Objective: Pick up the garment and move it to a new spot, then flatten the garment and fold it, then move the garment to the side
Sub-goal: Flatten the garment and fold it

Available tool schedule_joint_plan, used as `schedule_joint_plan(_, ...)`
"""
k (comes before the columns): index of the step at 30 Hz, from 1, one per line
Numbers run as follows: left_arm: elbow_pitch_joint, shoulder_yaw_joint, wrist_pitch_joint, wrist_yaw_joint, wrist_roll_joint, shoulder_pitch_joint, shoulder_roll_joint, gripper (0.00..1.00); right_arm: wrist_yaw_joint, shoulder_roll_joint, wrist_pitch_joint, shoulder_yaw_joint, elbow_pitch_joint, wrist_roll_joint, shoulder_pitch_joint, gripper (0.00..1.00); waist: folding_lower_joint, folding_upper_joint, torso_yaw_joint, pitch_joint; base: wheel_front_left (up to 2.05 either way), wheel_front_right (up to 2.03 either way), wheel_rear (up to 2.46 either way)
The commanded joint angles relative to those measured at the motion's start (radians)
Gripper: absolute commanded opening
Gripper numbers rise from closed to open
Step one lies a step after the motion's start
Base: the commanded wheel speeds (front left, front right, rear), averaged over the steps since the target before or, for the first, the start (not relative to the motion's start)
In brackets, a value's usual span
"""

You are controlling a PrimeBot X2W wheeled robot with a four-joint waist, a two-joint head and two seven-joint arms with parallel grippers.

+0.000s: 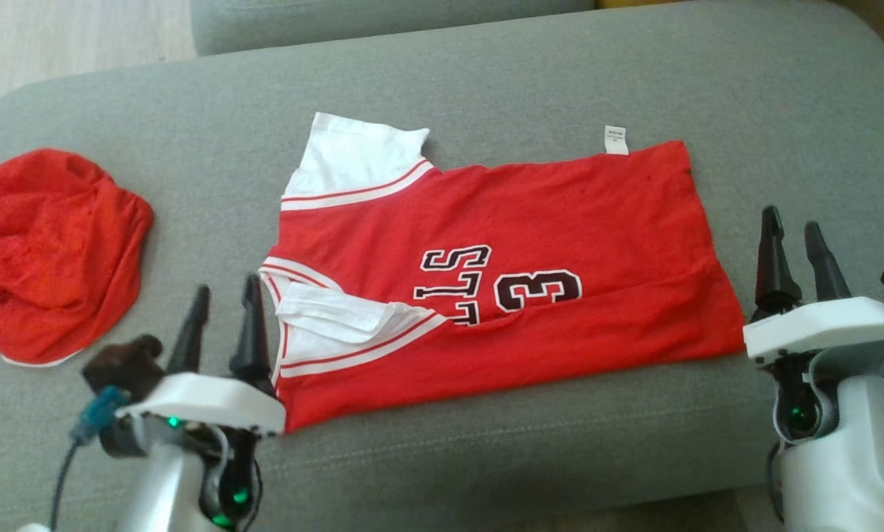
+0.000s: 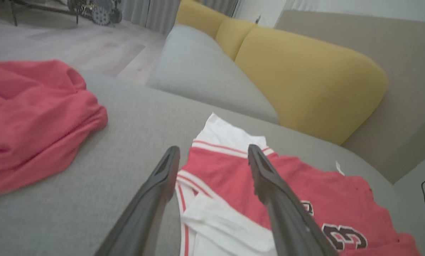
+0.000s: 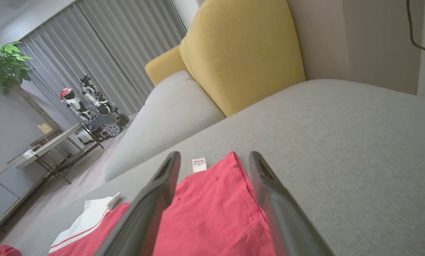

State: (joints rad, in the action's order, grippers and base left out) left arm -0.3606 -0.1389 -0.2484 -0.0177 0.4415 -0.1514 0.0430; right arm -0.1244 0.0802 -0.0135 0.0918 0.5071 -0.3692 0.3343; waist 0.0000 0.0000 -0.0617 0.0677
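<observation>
The garment (image 1: 531, 222) is a red jersey with white sleeves and a black "3". It lies flat on the grey sofa seat (image 1: 486, 74), folded along its near edge, with a white label (image 1: 616, 139) at the far hem. My left gripper (image 1: 228, 284) stands open just left of the collar end, holding nothing. The left wrist view looks past that gripper (image 2: 213, 148) onto the jersey's (image 2: 230, 170) sleeves. My right gripper (image 1: 791, 219) is open beside the hem corner. In the right wrist view, the hem (image 3: 212, 213) shows between its open fingers (image 3: 215, 155).
A second red garment (image 1: 50, 244) lies crumpled at the seat's left end, also in the left wrist view (image 2: 31, 117). Yellow back cushions (image 2: 305, 78) and another grey seat (image 2: 205, 74) stand behind. The seat's front edge runs beneath both arms.
</observation>
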Motion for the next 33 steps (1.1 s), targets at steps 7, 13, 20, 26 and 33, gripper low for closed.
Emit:
schedule_joint_plan(7,0.114,0.056,-0.013,-0.004,-0.042,-0.078,0.019,1.00,-0.006,-0.015,-0.050,-0.123,-0.178,0.011,0.005,1.00,0.0000,0.0000,-0.054,0.078,0.00,0.00,0.00)
schedule_joint_plan(13,0.059,0.041,0.096,-0.004,-0.097,-0.254,0.112,1.00,-0.006,-0.023,-0.041,-0.195,-0.231,0.020,0.070,1.00,0.0000,0.0000,-0.118,0.170,0.00,0.00,0.00)
schedule_joint_plan(20,-0.062,0.029,0.369,-0.060,-0.090,-0.523,0.244,1.00,-0.006,-0.029,-0.035,-0.271,-0.252,0.014,0.174,1.00,0.0000,0.0000,-0.212,0.281,0.00,0.00,0.00)
schedule_joint_plan(26,-0.139,0.004,0.546,-0.086,-0.101,-0.687,0.347,1.00,-0.006,-0.030,-0.046,-0.334,-0.258,-0.014,0.242,1.00,0.0000,0.0000,-0.270,0.342,0.00,0.00,0.00)
schedule_joint_plan(33,-0.236,-0.050,0.675,-0.099,-0.140,-0.807,0.438,1.00,-0.006,-0.030,-0.075,-0.366,-0.244,-0.047,0.294,1.00,0.0000,0.0000,-0.321,0.384,0.00,0.00,0.00)
